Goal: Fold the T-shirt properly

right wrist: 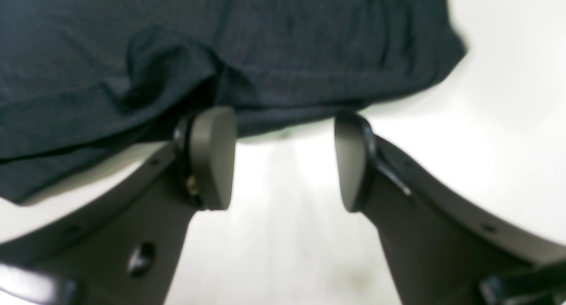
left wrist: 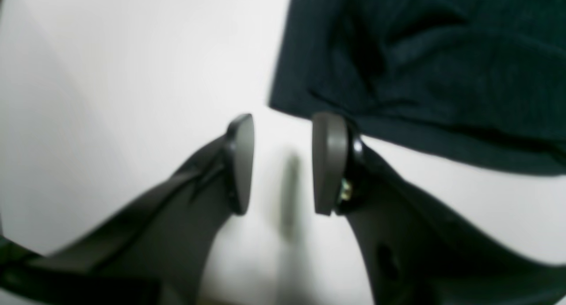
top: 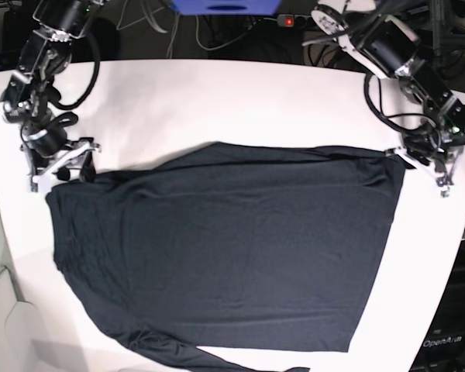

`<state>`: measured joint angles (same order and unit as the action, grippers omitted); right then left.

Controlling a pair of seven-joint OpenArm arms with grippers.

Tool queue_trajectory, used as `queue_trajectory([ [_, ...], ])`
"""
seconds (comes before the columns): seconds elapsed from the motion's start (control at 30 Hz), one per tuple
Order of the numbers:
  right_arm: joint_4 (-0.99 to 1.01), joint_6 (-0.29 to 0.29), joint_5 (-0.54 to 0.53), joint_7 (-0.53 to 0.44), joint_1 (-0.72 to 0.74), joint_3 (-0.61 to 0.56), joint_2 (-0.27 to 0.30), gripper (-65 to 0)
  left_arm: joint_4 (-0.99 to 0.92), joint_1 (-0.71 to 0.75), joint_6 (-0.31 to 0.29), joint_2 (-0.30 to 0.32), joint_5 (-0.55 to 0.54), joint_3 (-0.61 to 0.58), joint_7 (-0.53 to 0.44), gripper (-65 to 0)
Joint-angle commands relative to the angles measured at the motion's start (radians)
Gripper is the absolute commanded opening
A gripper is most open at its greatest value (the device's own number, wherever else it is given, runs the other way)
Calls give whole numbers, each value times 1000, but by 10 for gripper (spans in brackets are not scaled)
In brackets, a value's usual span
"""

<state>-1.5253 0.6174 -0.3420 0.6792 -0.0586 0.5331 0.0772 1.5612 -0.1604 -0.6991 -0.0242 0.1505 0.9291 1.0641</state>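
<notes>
T-shirt [top: 225, 248] spread flat, dark, across white table [top: 240, 101], between both grippers. Right gripper [right wrist: 283, 159]: jaws set wide apart, nothing clamped; wrinkled shirt edge seen just beyond its fingertips. Left gripper [left wrist: 283, 163]: jaws parted, nothing between; shirt corner lies just ahead, beside one pad [left wrist: 329, 163]; contact cannot be told.

A white bench [top: 240, 101] under bright, even light; a dark and blue part of the robot's base shows at its edge.
</notes>
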Motion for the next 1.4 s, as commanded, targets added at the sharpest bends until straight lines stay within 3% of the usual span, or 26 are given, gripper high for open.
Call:
queue_trajectory([
  [0.0, 13, 17, -45, -23, 15, 11, 8, -283, 21, -3, 1, 8, -10, -3, -20, -433],
  [0.23, 148, 19, -176, 12, 21, 43, 32, -281, 21, 52, 1, 8, -1, -71, -83, -433],
  [0.53, 142, 19, -184, 12, 15, 42, 34, -281, -17, 61, 1, 2, -7, -68, -80, -433],
  [0.7, 147, 19, -180, 12, 4, 42, 34, -281, -91, 61, 1, 0, -18, 17, -91, -433],
  [1.03, 147, 19, -177, 12, 3, 40, 36, -281, -130, 134, 1, 66, -306, 43, -91, -432],
  [1.23, 147, 19, -177, 12, 1, 40, 36, -281, -250, 126, 1, 103, -328, 48, -94, -432],
  [1.37, 147, 19, -177, 12, -2, 40, 37, -281, -344, 117, 1, 108, -329, 43, -173, -432],
])
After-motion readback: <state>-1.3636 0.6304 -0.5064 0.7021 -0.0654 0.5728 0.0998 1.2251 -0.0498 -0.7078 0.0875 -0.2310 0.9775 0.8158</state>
